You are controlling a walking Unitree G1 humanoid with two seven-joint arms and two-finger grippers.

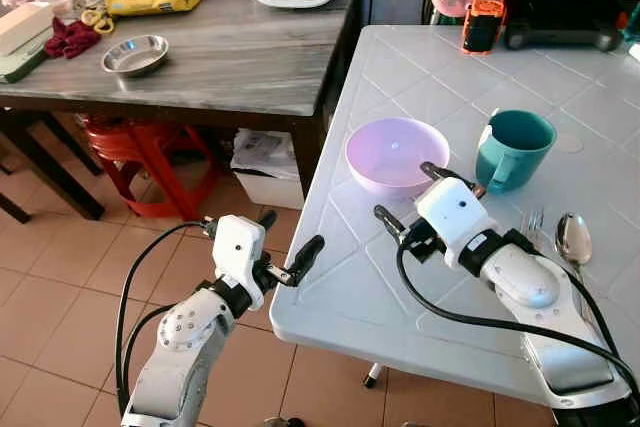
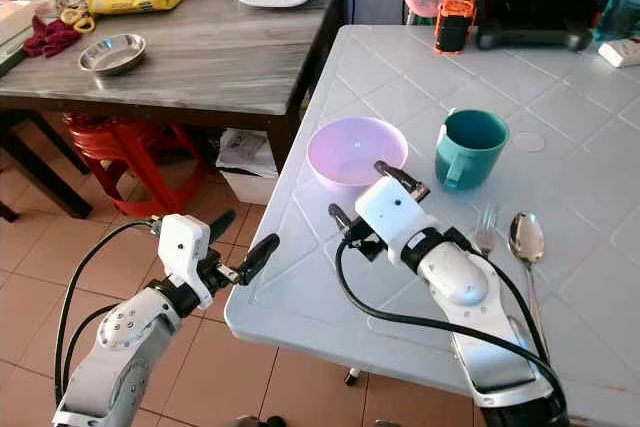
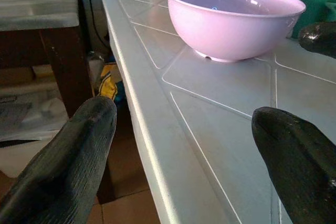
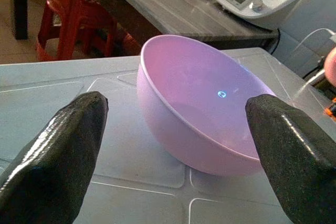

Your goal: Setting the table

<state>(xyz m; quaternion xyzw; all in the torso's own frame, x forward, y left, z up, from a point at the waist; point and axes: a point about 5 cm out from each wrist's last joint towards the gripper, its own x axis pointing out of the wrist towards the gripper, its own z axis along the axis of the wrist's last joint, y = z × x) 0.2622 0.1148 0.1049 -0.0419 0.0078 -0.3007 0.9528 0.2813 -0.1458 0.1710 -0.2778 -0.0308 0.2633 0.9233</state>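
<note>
On the white table (image 1: 330,287), near its left edge, sits the pink bowl (image 1: 396,154), upright and empty, with the teal mug (image 1: 513,148) just to its right and a fork (image 1: 534,223) and spoon (image 1: 573,238) lying side by side nearer the front. Just short of the bowl hovers the right gripper (image 1: 414,199), fingers (image 4: 58,150) spread wide and holding nothing, aimed so that the bowl sits squarely between them in the right wrist view. Astride the table's left edge, one finger out over the tiled floor (image 1: 60,277), waits the left gripper (image 1: 285,250), also spread apart and empty, looking along the tabletop toward the bowl. Probably a matter of taking the bowl for placing or nudging it into its setting. Best done by easing forward low and level, bringing one finger inside the rim and one outside rather than trying to span the whole bowl, which looks wider than the opening. Worth closing gently, since smooth plastic on a smooth top is likely to slide or tip. Worth minding the mug close by on the right and the table edge on the left.
</note>
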